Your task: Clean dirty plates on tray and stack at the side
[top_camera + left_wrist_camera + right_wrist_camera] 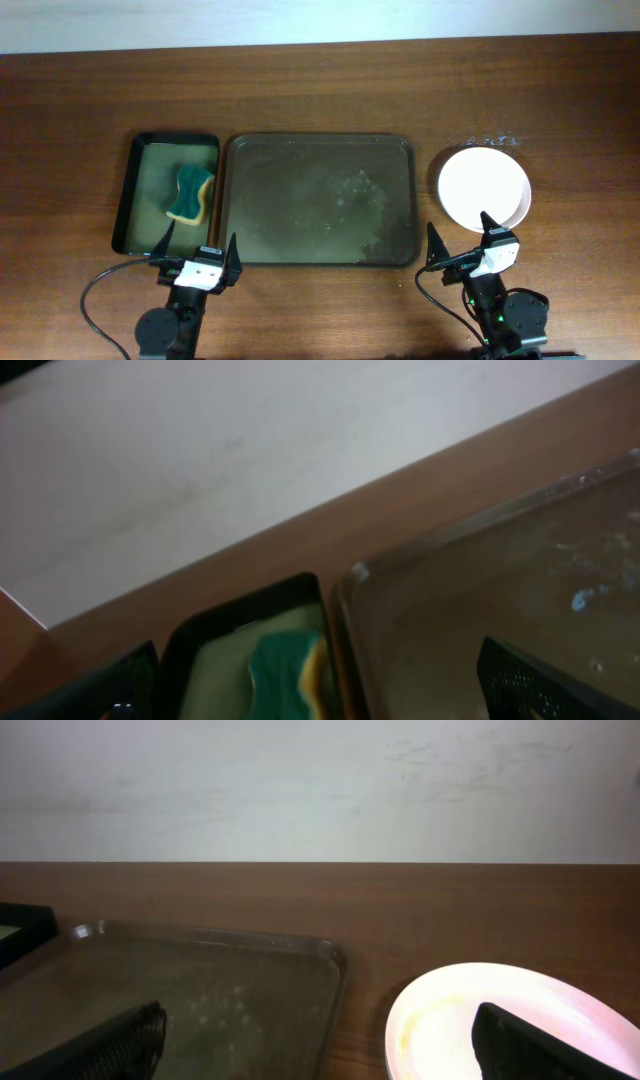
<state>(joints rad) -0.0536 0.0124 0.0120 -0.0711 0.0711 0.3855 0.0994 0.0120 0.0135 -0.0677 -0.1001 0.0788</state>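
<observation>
The dark brown tray lies mid-table and holds no plates, only wet spots. The white plates sit as one stack on the table right of the tray; the top one shows a faint yellowish smear in the right wrist view. My left gripper is open and empty at the front edge, below the gap between the two trays. My right gripper is open and empty just in front of the plate stack. The tray also shows in the left wrist view and the right wrist view.
A smaller black tray with greenish inside lies left of the brown tray and holds a green and yellow sponge, which also shows in the left wrist view. Water drops lie behind the plates. A pale wall runs behind the table.
</observation>
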